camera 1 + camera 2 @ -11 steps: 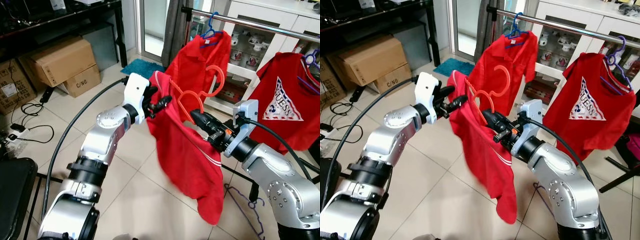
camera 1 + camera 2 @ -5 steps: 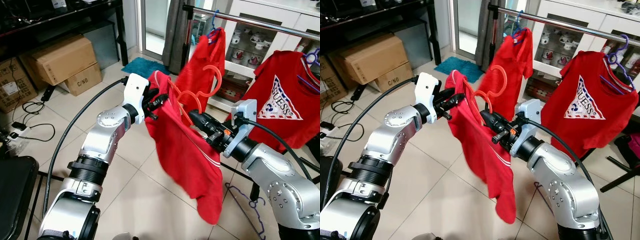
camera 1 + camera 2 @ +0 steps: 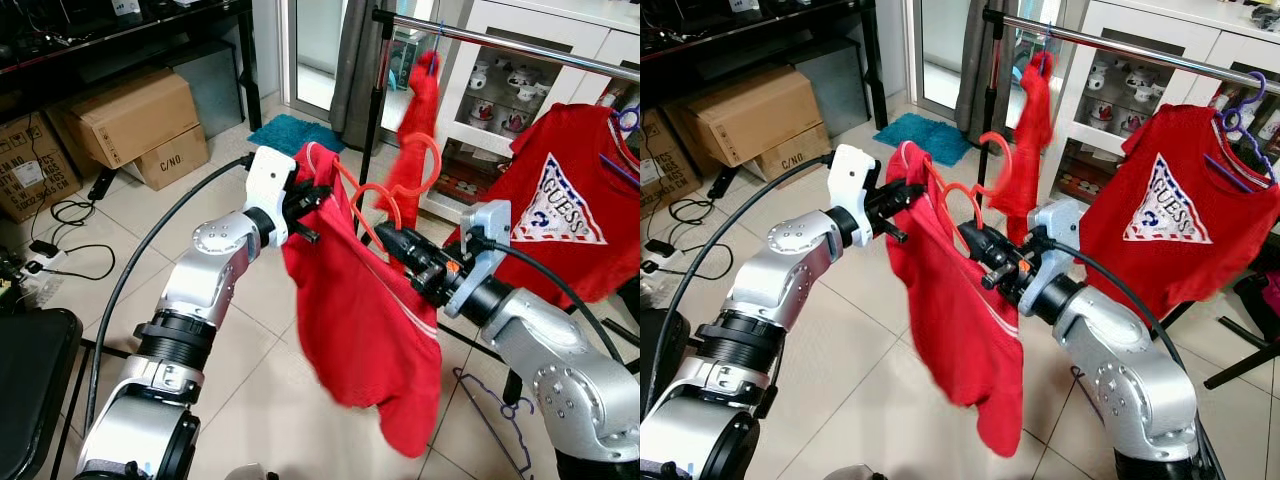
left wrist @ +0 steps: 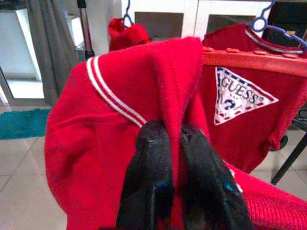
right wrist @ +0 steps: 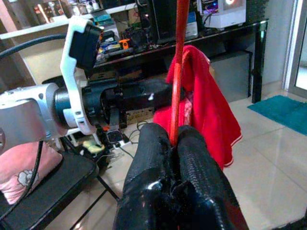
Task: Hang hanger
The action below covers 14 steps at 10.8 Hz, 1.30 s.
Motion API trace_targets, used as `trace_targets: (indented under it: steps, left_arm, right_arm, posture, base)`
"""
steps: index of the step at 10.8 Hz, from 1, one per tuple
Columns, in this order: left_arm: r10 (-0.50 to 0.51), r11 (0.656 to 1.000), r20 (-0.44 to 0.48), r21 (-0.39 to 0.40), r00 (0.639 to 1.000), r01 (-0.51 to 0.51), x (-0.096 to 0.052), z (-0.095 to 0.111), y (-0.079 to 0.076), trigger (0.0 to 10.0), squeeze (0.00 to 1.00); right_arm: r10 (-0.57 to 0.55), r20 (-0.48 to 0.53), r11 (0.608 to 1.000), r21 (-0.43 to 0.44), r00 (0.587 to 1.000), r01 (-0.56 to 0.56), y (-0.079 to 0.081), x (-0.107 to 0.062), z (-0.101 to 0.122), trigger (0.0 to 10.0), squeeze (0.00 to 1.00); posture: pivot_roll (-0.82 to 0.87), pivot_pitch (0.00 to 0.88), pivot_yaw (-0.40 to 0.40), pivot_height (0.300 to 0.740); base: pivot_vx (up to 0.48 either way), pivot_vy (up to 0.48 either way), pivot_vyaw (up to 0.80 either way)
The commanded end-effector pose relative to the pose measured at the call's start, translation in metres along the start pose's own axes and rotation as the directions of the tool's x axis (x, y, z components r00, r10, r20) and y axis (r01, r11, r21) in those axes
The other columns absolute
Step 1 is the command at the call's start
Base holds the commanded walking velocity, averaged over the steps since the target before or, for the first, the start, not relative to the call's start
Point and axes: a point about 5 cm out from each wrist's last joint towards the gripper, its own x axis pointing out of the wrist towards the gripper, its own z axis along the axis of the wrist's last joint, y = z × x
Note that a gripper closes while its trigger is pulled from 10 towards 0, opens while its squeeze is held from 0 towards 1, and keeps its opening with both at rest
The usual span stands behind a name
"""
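Room: you're on a beige tiled floor (image 3: 250,330), cardboard boxes (image 3: 130,125) stacked under a dark shelf unit on the robot's left, a teal mat (image 3: 295,133) by the glass door, cables (image 3: 60,215) lying loose on the tiles. Ahead is a metal clothes rail (image 3: 500,45) in front of a white cabinet (image 3: 560,30). Two red garments hang on the rail: a narrow one (image 3: 418,130) on a blue hanger, and a printed red T-shirt (image 3: 565,200) on a purple hanger further right. Another purple hanger (image 3: 490,405) lies on the floor near the right arm.

Task item: the orange hanger (image 3: 400,190) is up in the air between both hands, below and short of the rail, not yet hooked on. A red polo shirt (image 3: 365,320) drapes from it and hangs down between the arms.

Right hand (image 3: 392,243): closed on the orange hanger's thin bar; wrist view shows the bar running straight up from between the clamped fingers (image 5: 153,158).

Left hand (image 3: 305,200): closed on a fold of the red polo shirt near the striped collar, fabric pinched between the two fingers (image 4: 148,158).
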Motion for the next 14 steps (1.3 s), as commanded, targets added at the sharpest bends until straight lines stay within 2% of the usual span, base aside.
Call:
trace_targets:
  steps: [1, 5, 7, 8, 9, 11, 12, 13, 14]
  left_arm:
    - [0.050, 0.999, 0.002, -0.008, 0.999, -0.050, -0.007, 0.002, 0.012, 0.0, 0.00]
    - [0.058, 0.998, 0.028, 0.013, 0.998, -0.059, -0.030, 0.013, 0.022, 0.0, 0.00]
    - [-0.003, 0.999, 0.024, 0.034, 1.000, 0.002, -0.044, 0.023, 0.020, 0.0, 0.00]
    - [-0.023, 1.000, 0.062, 0.019, 0.998, 0.022, -0.050, 0.037, 0.024, 0.0, 0.00]
    - [-0.025, 0.999, 0.144, -0.026, 0.989, 0.029, -0.057, 0.060, 0.034, 0.0, 0.00]
    - [0.037, 0.999, 0.198, -0.032, 0.980, -0.032, -0.065, 0.077, 0.053, 0.0, 0.00]
    - [0.299, 0.953, 0.249, -0.037, 0.921, -0.300, -0.077, 0.095, 0.095, 0.0, 0.00]
    - [0.349, 0.936, 0.258, -0.054, 0.901, -0.347, -0.080, 0.098, 0.102, 0.0, 0.00]
    - [0.613, 0.788, 0.258, -0.137, 0.746, -0.600, -0.098, 0.096, 0.142, 0.0, 0.00]
  right_arm:
    - [0.046, 0.047, 0.999, -0.023, 0.998, -0.044, 0.007, -0.001, 0.010, 0.0, 0.00]
    - [0.025, -0.043, 0.998, -0.054, 0.999, -0.027, 0.002, -0.006, -0.002, 0.0, 0.00]
    - [0.020, -0.157, 0.992, -0.118, 0.987, -0.039, -0.003, -0.013, -0.013, 0.0, 0.00]
    - [0.041, -0.233, 0.986, -0.151, 0.972, -0.078, -0.005, -0.019, -0.020, 0.0, 0.00]
    - [0.072, -0.313, 0.976, -0.175, 0.947, -0.132, -0.006, -0.027, -0.027, 0.0, 0.00]
    - [0.103, -0.369, 0.965, -0.187, 0.924, -0.183, -0.007, -0.035, -0.030, 0.0, 0.00]
    - [0.159, -0.387, 0.956, -0.169, 0.908, -0.239, -0.005, -0.043, -0.031, 0.0, 0.00]
    - [0.174, -0.383, 0.954, -0.163, 0.907, -0.252, -0.004, -0.044, -0.031, 0.0, 0.00]
    - [0.256, -0.353, 0.943, -0.115, 0.900, -0.313, -0.001, -0.044, -0.033, 0.0, 0.00]
  posture:
    - [-0.10, 0.000, -0.019, 0.740]
    - [-0.10, 0.000, -0.014, 0.740]
    - [-0.10, 0.000, -0.008, 0.740]
    - [-0.10, 0.000, -0.007, 0.740]
    - [-0.09, 0.000, -0.008, 0.740]
    - [-0.09, 0.000, -0.005, 0.740]
    - [-0.09, 0.000, -0.007, 0.740]
    - [-0.08, 0.000, -0.007, 0.740]
    - [-0.08, 0.000, -0.010, 0.740]
  base:
    - [0.000, 0.000, 0.00]
    - [0.000, 0.000, 0.00]
    - [0.000, 0.000, 0.00]
    - [0.000, 0.000, 0.00]
    - [0.000, 0.000, 0.00]
    - [0.000, 0.000, 0.00]
    - [0.000, 0.000, 0.00]
    - [0.000, 0.000, 0.00]
    - [0.000, 0.000, 0.00]
